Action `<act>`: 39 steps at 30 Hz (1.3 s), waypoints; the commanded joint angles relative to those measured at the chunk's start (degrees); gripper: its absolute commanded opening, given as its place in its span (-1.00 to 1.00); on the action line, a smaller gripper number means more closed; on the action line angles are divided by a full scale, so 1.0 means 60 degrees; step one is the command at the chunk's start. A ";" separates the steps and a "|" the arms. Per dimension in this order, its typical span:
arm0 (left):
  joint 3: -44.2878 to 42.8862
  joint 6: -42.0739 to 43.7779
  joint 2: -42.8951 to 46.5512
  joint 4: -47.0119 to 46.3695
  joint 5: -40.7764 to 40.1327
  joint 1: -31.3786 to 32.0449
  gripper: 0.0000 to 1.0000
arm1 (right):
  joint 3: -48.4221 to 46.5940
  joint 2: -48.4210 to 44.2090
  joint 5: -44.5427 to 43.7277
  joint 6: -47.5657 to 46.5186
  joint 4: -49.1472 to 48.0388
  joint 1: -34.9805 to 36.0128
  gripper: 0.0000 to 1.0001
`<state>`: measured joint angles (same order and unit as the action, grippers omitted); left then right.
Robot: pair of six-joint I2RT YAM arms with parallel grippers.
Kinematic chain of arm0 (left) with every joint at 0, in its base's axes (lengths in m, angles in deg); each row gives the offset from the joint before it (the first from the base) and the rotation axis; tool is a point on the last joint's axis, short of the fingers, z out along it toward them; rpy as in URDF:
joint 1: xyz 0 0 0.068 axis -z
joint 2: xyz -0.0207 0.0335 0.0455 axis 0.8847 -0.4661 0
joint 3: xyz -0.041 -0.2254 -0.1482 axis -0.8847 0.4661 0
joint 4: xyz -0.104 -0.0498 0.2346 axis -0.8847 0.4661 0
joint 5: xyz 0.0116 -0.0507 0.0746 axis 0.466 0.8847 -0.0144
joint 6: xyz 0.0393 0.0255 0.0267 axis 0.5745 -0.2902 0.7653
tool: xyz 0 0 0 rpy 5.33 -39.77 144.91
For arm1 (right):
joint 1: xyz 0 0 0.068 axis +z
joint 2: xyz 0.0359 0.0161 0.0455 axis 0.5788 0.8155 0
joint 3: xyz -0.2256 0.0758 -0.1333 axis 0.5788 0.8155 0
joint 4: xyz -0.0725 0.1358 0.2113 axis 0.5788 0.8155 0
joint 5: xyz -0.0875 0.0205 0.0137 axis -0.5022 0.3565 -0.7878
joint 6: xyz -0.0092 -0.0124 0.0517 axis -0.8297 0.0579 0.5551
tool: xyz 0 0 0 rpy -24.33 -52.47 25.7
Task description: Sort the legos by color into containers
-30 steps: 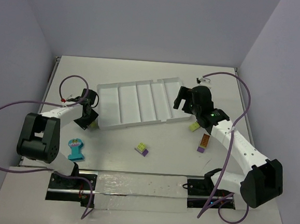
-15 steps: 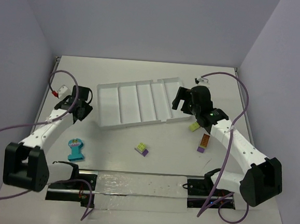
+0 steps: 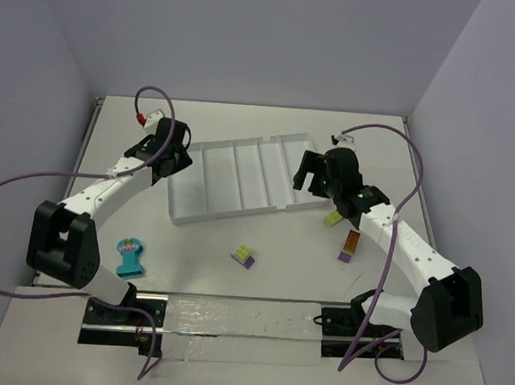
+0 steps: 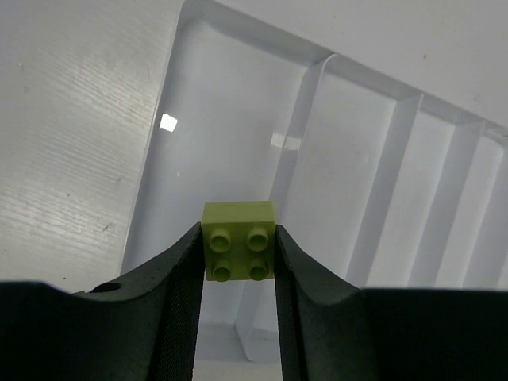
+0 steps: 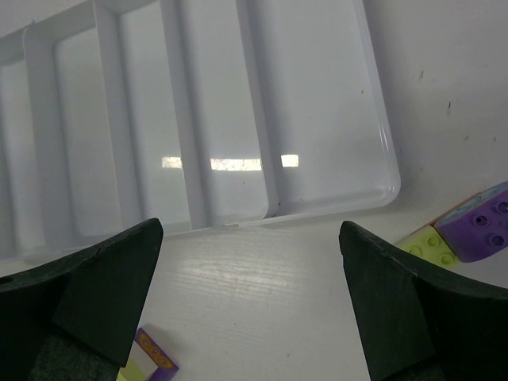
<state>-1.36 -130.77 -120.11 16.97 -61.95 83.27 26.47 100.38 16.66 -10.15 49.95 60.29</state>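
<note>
Pinching a small lime green plastic brick (image 4: 238, 250) in the left claw (image 4: 238, 238), black fingers (image 4: 175, 302) shut snug on its two sides, four bumps facing the wrist camera. Hanging over the left end slot of the white plastic tray (image 3: 224, 215) with its long thin slots, not yet let go. Seems to be the drop-off step for this green one. Next: go down a little, keep over that one slot and off the low wall beside it, then open up and let the brick fall in. On the other side, nothing in the right claw (image 5: 250, 278), spread wide above the table (image 3: 245, 120) just by the tray's near right corner. Waiting on the table: a lime and purple brick (image 3: 243, 256) in the middle, a little lime brick (image 3: 333, 218) and an orange-brown and purple piece (image 3: 350, 244) by the right arm (image 3: 396, 244), and a flat teal comb-shaped piece (image 3: 130, 256) near the left arm (image 3: 106, 189). Hard to tell how high the held brick hangs. Hidden in the top view: part of the tray's right end, under the right arm. Cannot tell if the two-colour pieces are stuck together or only touching.
</note>
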 commanded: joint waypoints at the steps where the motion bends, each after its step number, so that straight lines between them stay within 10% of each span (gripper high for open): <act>1: -0.0520 0.0190 -0.0706 -0.0465 0.0185 -0.0023 -0.07 | -0.0360 -0.0206 -0.0276 -0.0027 -0.0036 0.0084 1.00; 7: -0.0696 0.0147 -0.1144 -0.0388 0.0417 -0.0002 0.98 | -0.0524 -0.0192 -0.0135 0.0046 -0.0013 0.0080 0.99; 30: 0.1793 0.3270 0.1802 -0.0167 0.3851 0.4719 0.92 | -0.0725 -0.0321 -0.1179 0.0452 0.0414 0.0065 1.00; 39: 0.1387 0.3693 0.0992 0.0832 0.2880 0.6172 0.79 | -0.0887 -0.0047 -0.0803 0.0605 0.0473 0.0069 1.00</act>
<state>9.43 -111.09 -112.54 19.29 -42.15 119.00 24.25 99.93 11.65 -7.63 52.86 60.36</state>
